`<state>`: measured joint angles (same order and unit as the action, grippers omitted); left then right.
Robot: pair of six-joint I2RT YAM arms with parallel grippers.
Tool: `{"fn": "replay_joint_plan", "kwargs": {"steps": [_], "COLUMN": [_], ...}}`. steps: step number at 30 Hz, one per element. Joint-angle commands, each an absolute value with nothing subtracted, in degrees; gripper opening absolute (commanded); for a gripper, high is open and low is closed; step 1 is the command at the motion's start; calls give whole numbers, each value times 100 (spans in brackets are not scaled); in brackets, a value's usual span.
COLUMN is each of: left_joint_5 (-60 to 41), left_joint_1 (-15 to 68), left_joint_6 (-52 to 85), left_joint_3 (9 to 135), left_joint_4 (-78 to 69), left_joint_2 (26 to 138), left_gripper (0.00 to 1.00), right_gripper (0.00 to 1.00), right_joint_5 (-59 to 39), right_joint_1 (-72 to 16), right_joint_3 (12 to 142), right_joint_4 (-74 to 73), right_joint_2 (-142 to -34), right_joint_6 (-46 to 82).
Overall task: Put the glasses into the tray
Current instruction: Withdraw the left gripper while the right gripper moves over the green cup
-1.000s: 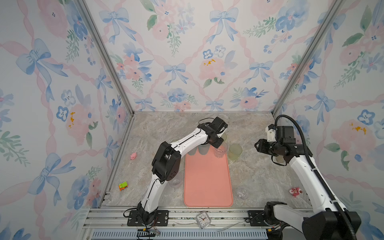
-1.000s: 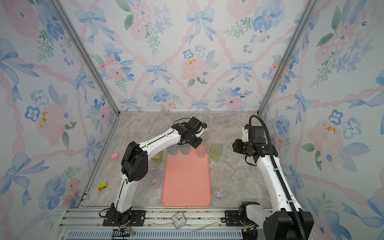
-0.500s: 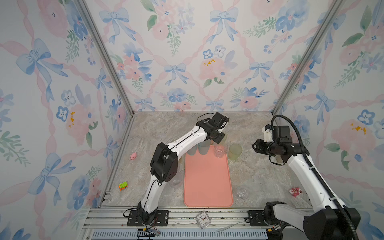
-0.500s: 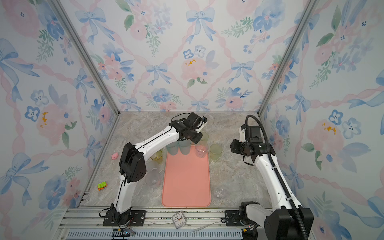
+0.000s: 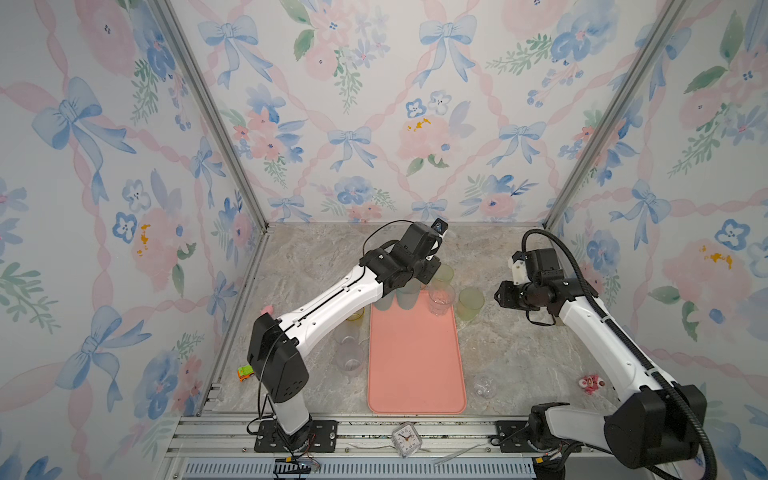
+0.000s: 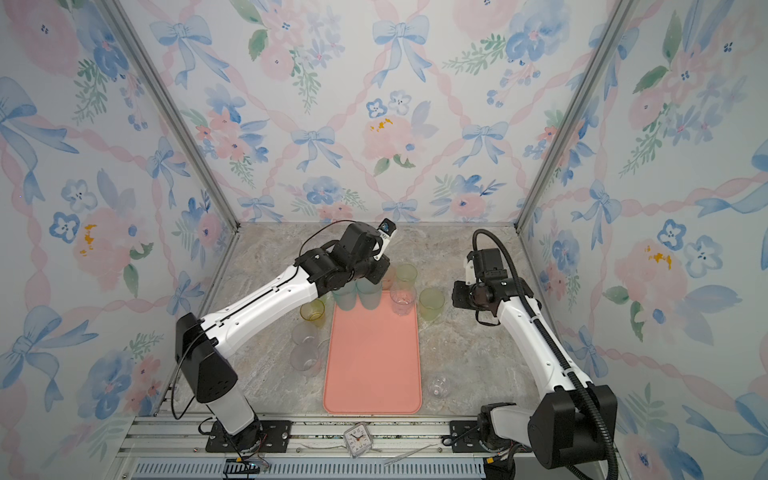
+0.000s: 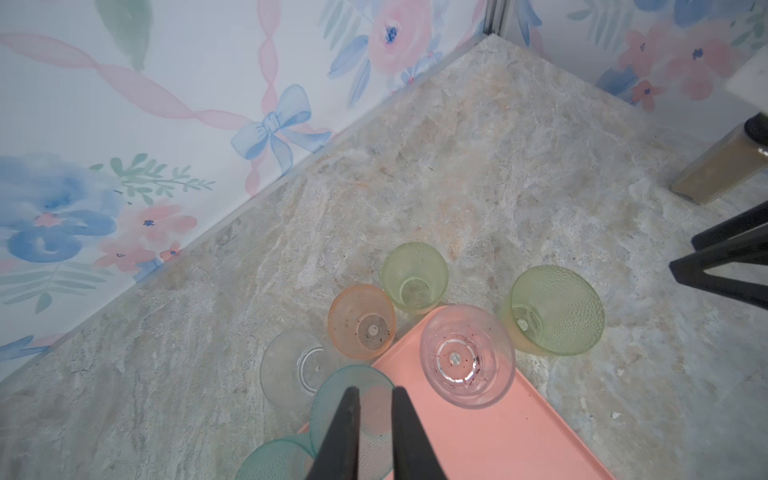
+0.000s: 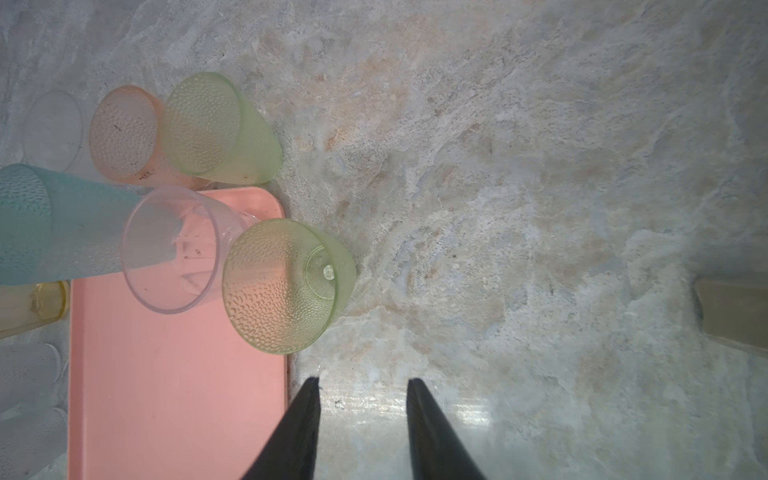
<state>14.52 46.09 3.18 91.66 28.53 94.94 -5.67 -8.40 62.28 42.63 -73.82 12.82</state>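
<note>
In both top views, the flat salmon-pink plastic tray (image 5: 415, 365) (image 6: 370, 365) lies mid-table. A tall frosted teal tumbler (image 5: 407, 297) and a clear tumbler (image 5: 441, 300) stand at its far end. A dimpled yellow-green tumbler (image 5: 471, 303) stands just right of it. Your left wrist view shows the left gripper (image 7: 375, 390) over the teal tumbler, fingers nearly together; you cannot tell whether they pinch its rim. Your right wrist view shows the right gripper (image 8: 363, 382) with fingers well apart above the marble table (image 8: 540, 208).
</note>
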Motion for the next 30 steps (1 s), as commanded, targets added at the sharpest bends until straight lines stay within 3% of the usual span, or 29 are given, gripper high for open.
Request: {"fn": "replay_joint_plan", "kwargs": {"steps": [1, 10, 30], "left_joint_5": [1846, 2188, 2216], "left_joint_1": [4545, 4354, 4168], "left_joint_6": [727, 1222, 1283], "left_joint_3": [8306, 6622, 6117], "left_joint_4": [2122, 1687, 1505], "left_joint_2": [8815, 7656, 7217], "left_gripper": [19, 19, 20], "right_gripper": [36, 30, 22], "right_joint_5": [-448, -411, -97], "right_joint_1": [-927, -1207, -1502], "right_joint_3": [6428, 6641, 7145], "right_joint_4": [4374, 4289, 4339], "right_joint_2": [-7585, -8100, -9082], "right_joint_6": [1218, 1240, 1195]}}
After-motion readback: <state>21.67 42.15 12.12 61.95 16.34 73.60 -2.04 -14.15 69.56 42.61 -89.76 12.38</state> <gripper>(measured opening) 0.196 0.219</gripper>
